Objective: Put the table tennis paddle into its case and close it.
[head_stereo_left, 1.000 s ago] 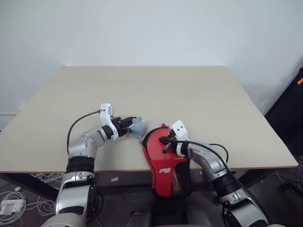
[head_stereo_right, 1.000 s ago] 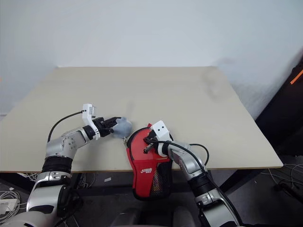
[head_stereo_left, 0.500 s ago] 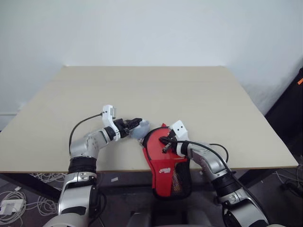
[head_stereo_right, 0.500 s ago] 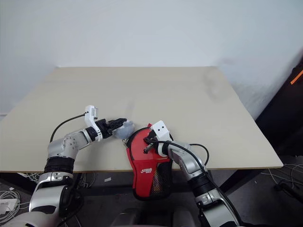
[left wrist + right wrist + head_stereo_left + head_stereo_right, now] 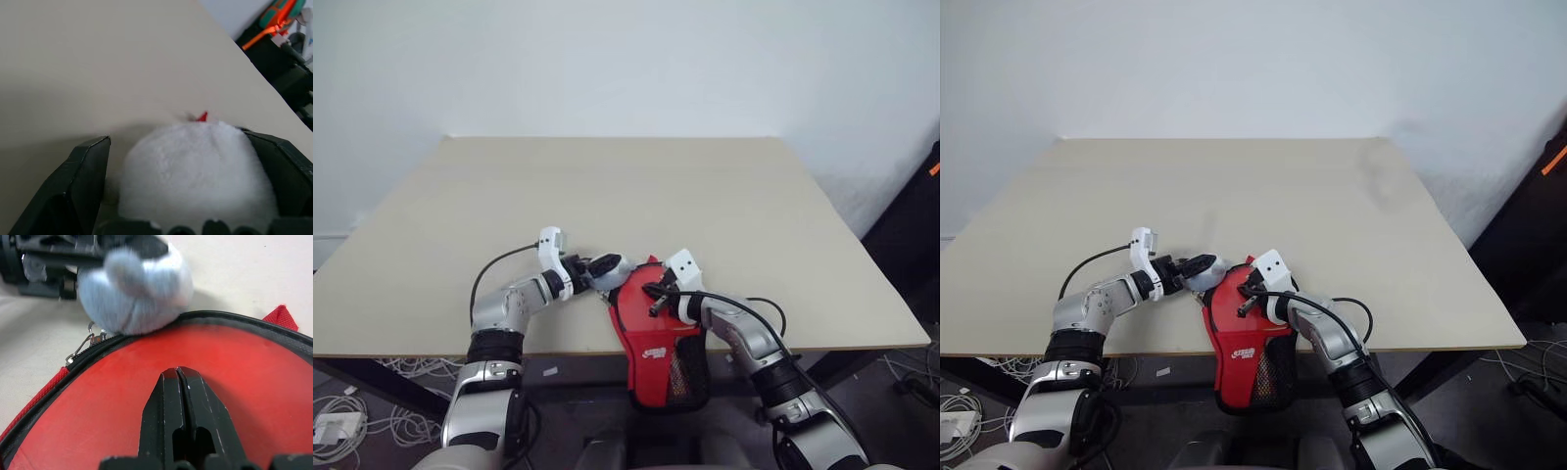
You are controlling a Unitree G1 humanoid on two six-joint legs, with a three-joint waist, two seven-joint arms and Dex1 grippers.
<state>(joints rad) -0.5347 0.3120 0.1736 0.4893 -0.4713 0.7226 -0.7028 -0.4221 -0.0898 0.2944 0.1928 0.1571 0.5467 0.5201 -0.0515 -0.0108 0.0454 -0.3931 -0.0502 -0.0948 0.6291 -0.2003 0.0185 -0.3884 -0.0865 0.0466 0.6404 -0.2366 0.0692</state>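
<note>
Since a second ago the left gripper (image 5: 598, 272) has swung in toward the case (image 5: 651, 328), its fingers spread wide around a fluffy white pom-pom (image 5: 610, 266) that touches the case's rim. Just beside it, the right gripper (image 5: 179, 382) presses its closed fingers on the case's red face. Beyond both stretches the table (image 5: 636, 181).

red black-trimmed case (image 5: 656, 338) flat at table's near edge, mesh end overhanging.

Case (image 5: 651, 323): smooth red face showing, black fabric trim, mesh, metal zip pull. Pom-pom (image 5: 195, 171): looking fluffy. Table (image 5: 607, 186): appearing matt.
</note>
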